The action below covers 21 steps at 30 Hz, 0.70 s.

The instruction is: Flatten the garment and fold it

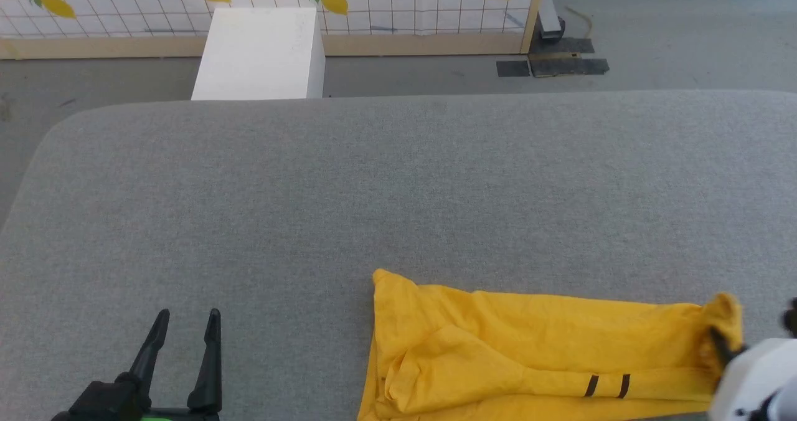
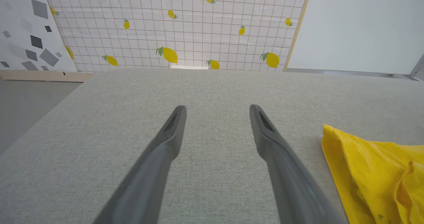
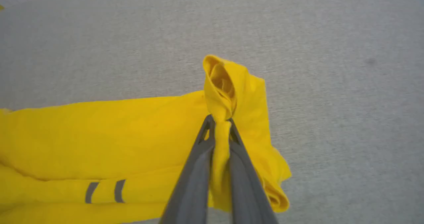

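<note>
At lower right of the head view, my right gripper (image 1: 724, 345) is pinched on a bunched corner of the garment (image 1: 529, 340). The garment lies folded into a long strip along the bottom edge of the table (image 1: 398, 178), from lower centre to lower right. My left gripper (image 1: 188, 314) hangs spread and empty at lower left, well apart from the cloth.

I judge the step in hand to be folding. The pinch looks thick, with several layers gathered, so I would lift only slightly and carry the corner slowly over toward the frame's left, lest the whole garment slide instead of folding. The left gripper can stay open and empty.

The right wrist view resolves what the head view cannot: fingers (image 3: 198, 157) closed on a rolled tuft of cloth standing above their tips, and two black stripes (image 3: 104, 191) at lower left. The left wrist view places the garment's corner at right of frame, clear of both fingers.
</note>
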Motion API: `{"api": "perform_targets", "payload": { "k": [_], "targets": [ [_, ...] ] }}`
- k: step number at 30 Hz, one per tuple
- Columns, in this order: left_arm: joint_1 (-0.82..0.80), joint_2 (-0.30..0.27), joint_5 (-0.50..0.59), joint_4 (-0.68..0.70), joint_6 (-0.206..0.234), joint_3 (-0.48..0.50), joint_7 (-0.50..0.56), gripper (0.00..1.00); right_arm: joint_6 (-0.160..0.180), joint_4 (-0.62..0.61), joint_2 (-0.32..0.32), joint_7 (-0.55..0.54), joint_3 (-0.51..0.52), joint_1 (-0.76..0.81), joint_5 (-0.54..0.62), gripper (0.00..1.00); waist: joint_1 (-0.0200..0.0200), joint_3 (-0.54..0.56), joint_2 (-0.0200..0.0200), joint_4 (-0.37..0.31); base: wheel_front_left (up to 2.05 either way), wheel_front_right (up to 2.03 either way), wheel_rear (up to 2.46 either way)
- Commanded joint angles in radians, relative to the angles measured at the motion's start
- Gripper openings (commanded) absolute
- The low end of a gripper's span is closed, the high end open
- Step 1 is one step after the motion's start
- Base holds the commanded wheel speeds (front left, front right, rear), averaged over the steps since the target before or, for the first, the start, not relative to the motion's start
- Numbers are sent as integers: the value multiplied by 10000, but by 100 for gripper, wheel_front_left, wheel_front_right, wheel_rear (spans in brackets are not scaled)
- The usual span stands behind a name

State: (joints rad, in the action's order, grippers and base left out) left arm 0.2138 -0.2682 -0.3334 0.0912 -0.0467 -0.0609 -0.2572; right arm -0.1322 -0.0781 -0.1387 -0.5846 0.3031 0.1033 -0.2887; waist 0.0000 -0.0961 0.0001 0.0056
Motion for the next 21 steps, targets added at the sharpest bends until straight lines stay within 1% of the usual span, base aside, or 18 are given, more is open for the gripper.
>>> {"api": "perform_targets", "payload": {
  "k": [1, 5, 6, 12, 17, 21],
  "targets": [
    [83, 18, 91, 16, 76, -9, -45, 100, 15, -211, 138, -127, -431, 164, -221, 0, 0, 116, -1, 27, 0, 0, 0],
    [133, 143, 130, -29, 75, -39, -45, 100, 15, -697, 267, -510, -1969, 390, -564, 0, 0, 274, -1, 63, 0, 0, 0],
    [144, 196, 132, -63, 60, -57, -45, 100, 15, -875, 262, -643, -2687, 336, -657, 0, 0, 328, -1, 94, 0, 0, 0],
    [80, 284, 109, -187, -33, -132, -45, 100, 15, -1065, 168, -871, -4716, -525, -957, 0, 0, 390, -1, 274, 0, 0, 0],
    [-7, 314, 72, -282, -112, -169, -45, 100, 15, -571, 286, -853, -6105, -1648, -1185, 0, 0, 317, -1, 510, 0, 0, 0],
    [-123, 352, 27, -339, -168, -215, -45, 100, 15, 257, 417, -690, -6766, -2449, -1191, 0, 0, 185, -1, 728, 0, 0, 0]
  ]
}}
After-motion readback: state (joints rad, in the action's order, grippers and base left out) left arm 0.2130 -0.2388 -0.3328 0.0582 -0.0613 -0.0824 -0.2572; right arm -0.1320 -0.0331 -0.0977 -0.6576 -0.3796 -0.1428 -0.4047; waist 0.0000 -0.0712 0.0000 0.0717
